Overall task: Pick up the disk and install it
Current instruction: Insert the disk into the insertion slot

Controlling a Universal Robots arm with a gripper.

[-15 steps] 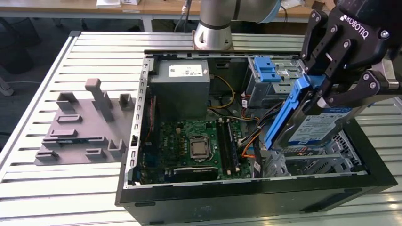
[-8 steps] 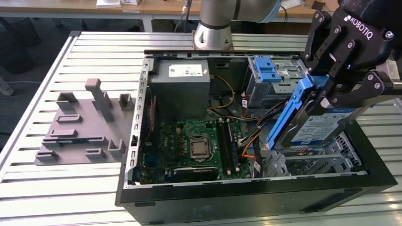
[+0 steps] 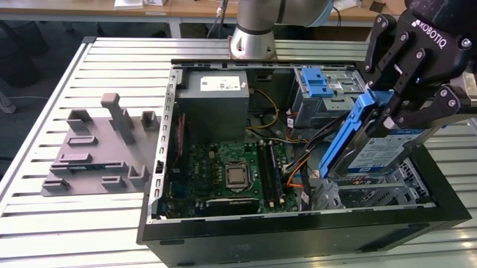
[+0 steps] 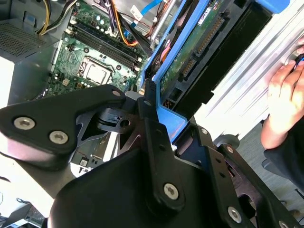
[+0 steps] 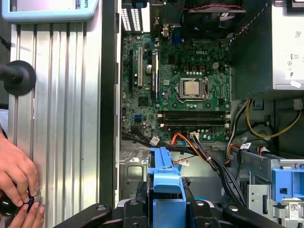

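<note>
End effector (image 3: 392,118) is clenched on the disk (image 3: 376,151), holding it tilted on edge above the open computer case (image 3: 298,237). Picked up, I'd say, but not yet seated in the drive bay (image 3: 376,192) beneath.

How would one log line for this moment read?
gripper: shut on disk | disk: tilted, held over open computer case | install: not yet done

The disk (image 3: 380,151) is marked by a white-and-blue label and edged in blue. The gripper (image 3: 396,114) is finished in black, the motherboard (image 3: 212,162) in green.
</note>
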